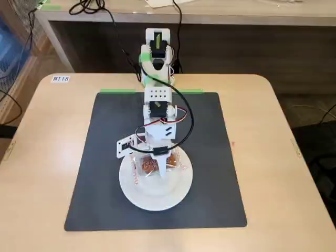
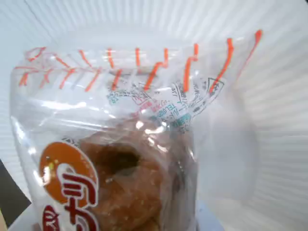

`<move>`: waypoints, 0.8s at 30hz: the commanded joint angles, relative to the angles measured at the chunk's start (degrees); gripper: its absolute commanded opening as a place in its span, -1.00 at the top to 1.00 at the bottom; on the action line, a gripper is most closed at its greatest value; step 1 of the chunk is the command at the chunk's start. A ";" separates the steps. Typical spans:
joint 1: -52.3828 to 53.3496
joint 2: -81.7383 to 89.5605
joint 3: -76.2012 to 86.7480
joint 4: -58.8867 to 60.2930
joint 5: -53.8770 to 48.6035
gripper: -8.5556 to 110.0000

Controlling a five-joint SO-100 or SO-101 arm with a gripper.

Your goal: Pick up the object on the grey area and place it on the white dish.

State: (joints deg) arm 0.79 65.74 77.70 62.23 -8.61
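The object, a brown pastry (image 1: 148, 166) in a clear wrapper with red-orange print, is over the far part of the white dish (image 1: 157, 198), which lies on the dark grey mat (image 1: 212, 173). My gripper (image 1: 159, 165) points down onto the dish, and its fingers are open. In the wrist view the pastry (image 2: 125, 178) fills the frame, with the dish's ribbed white surface (image 2: 279, 96) right behind it. The fingers are mostly hidden there. Whether the pastry rests on the dish I cannot tell.
The mat lies on a light wooden table (image 1: 278, 157). The arm's base (image 1: 156, 58) stands at the far edge, with green tape (image 1: 116, 91) along the mat's far side. A black cable (image 1: 185, 113) loops beside the arm. A sliver of mat (image 2: 8, 202) shows in the wrist view.
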 commanded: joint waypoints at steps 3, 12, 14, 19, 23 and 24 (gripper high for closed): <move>1.05 5.27 -2.46 3.87 -1.49 0.13; 1.85 16.35 -2.02 5.62 -2.20 0.05; 2.20 20.21 -1.76 6.15 -1.67 0.11; 3.60 34.98 4.39 7.38 1.67 0.76; 4.04 54.93 20.65 2.72 1.49 0.86; 4.31 60.38 25.14 1.58 1.85 0.86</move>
State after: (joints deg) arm 4.92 109.86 93.52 66.45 -7.47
